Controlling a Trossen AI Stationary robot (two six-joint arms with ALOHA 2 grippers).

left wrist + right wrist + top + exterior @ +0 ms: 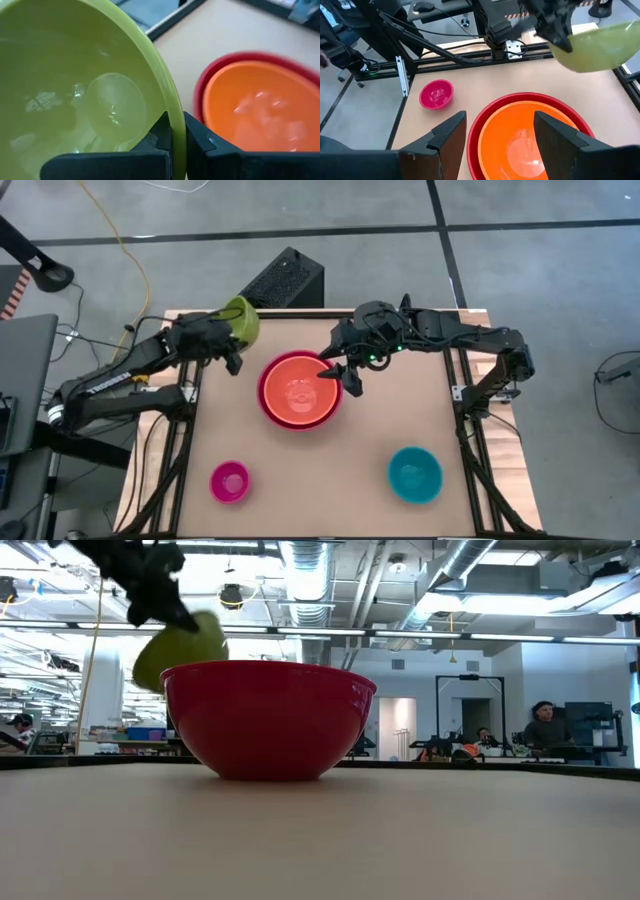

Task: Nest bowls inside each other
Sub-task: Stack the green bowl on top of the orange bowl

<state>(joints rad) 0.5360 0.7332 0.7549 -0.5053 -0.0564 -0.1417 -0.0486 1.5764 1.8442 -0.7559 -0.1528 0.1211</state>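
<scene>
Two fingers (172,135) clamp green bowl (75,90) rim; low view hides orange bowl (298,392).

Two dark jointed arms, black cabling, flat matte-black fingers (451,139)

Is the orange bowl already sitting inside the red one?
Yes. The orange bowl sits nested in the red bowl, whose rim rings it in the right wrist view; from table level only red shows.

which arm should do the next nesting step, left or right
Left. The left gripper is shut on the green bowl's rim, lifted beside the orange bowl nested in the red bowl. The right gripper is open, holding nothing.
</scene>
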